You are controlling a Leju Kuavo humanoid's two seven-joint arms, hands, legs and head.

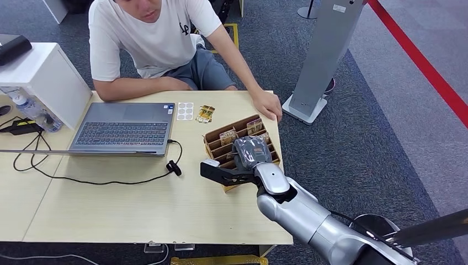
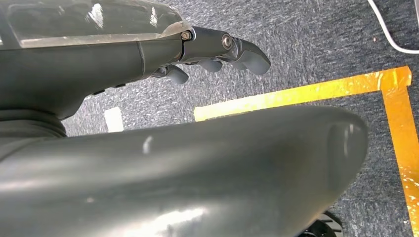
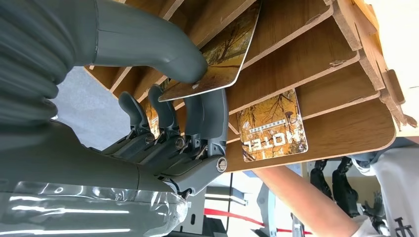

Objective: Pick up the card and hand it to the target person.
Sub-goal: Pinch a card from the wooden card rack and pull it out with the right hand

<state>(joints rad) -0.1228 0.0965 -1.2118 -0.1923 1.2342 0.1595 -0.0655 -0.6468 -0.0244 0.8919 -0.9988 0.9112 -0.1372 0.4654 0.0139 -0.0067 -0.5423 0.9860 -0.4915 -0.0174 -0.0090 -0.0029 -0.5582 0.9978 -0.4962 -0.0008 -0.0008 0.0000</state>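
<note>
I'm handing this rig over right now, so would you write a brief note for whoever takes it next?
Right hand: thumb and fingers pinch a card that sits in a slot of the wooden rack on the table.
Left hand: hangs over the carpet, holding nothing.
The person sits across the table, one hand by the rack.
Done: card gripped.
Left: lift it out and hand it over.

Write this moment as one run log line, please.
stage: grasping | right hand: pinches hotel card in wooden card rack | left hand: hangs empty above carpet | person: seated at table, hand beside rack
</note>
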